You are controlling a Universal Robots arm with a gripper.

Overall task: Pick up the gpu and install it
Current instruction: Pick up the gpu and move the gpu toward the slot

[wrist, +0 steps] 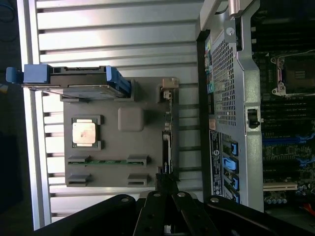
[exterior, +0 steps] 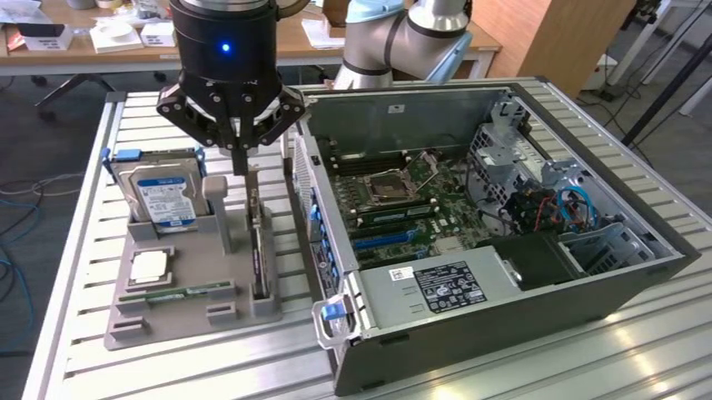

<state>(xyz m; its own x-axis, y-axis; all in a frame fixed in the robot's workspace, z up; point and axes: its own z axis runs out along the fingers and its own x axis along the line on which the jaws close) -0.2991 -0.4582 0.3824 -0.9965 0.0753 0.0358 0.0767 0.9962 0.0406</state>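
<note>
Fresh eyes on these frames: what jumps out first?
The black gripper hangs at the exterior view's left, shut above the top end of the gpu, which stands on edge in a grey holder tray. To that view's right, the open computer case shows its motherboard. A blue-labelled hard drive stands in the tray too.

A ribbed aluminium surface (exterior: 623, 350) spans the lower frame of the exterior view, with a patch of glare at lower right. Dark grey floor (exterior: 33, 142) runs along the left edge, with blue cables (exterior: 12, 268) lying on it. At upper left stands a wooden desk (exterior: 67, 58) carrying white boxes (exterior: 117, 35). At upper right are a wooden cabinet (exterior: 545, 33) and a dark slanting pole (exterior: 668, 83).
</note>
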